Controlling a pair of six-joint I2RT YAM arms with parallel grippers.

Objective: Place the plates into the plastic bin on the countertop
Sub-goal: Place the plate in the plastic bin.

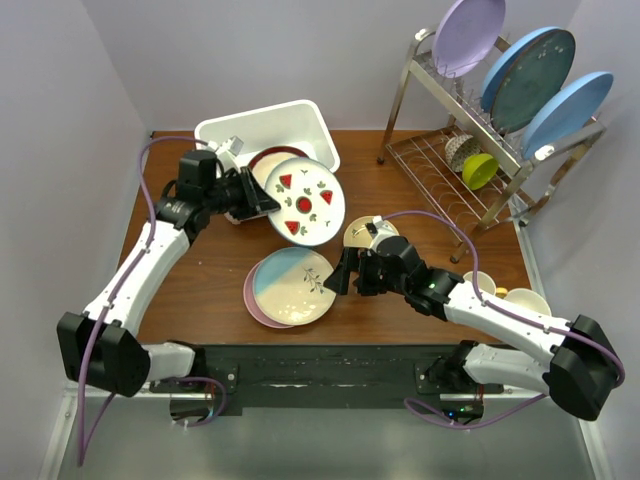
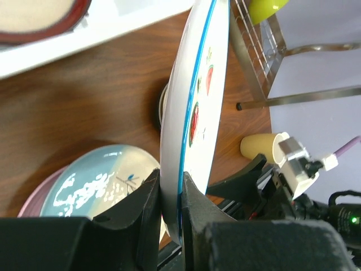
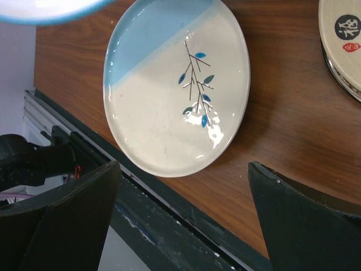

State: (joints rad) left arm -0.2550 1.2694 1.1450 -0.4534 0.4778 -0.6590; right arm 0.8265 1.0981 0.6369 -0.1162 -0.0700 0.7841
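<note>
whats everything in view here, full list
plastic bin: 1, white, far left
rimmed plate: 1, maroon-rimmed cream, in bin
motif plate: 1, white, red-green motifs, gripped on edge
pink plate: 1, pink, near edge
blue plate: 1, pale blue-cream, atop pink plate
small plate: 1, tan, centre
dish rack: 1, chrome, far right
upright plates: 4, lilac, blue and dark green, in rack
bowl: 1, yellow-green, in rack
cups: 2, cream, near right
countertop: 1, dark brown, under all
left hand: 1, black, shut on motif plate
right hand: 1, black, open over blue plate
</note>
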